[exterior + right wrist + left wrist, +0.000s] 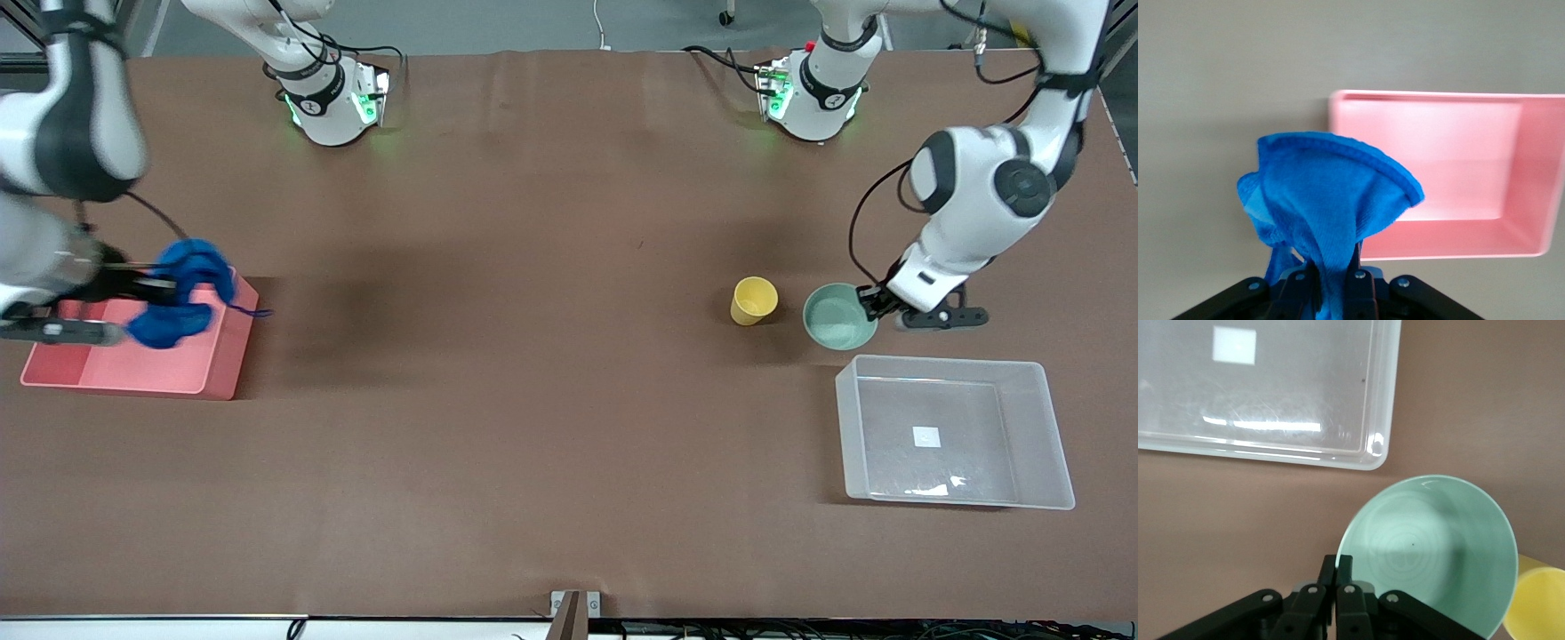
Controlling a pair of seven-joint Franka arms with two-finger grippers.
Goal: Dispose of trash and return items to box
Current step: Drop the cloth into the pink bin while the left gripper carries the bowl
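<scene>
My left gripper (869,302) is shut on the rim of the mint-green bowl (840,317), which sits beside the yellow cup (754,300), toward the left arm's end of the table. In the left wrist view the fingers (1343,563) pinch the bowl's rim (1431,547), and the cup (1538,600) shows at the edge. The clear box (942,360) lies nearer to the front camera than the bowl. My right gripper (156,289) is shut on the blue cloth (182,293) and holds it over a corner of the pink bin (222,356). The cloth (1331,193) hangs below the right gripper (1335,267).
The clear box (1381,407) holds only a white label (925,436). The pink bin (1438,227) shows nothing inside. It stands at the right arm's end of the table. Brown tabletop stretches between the bin and the cup.
</scene>
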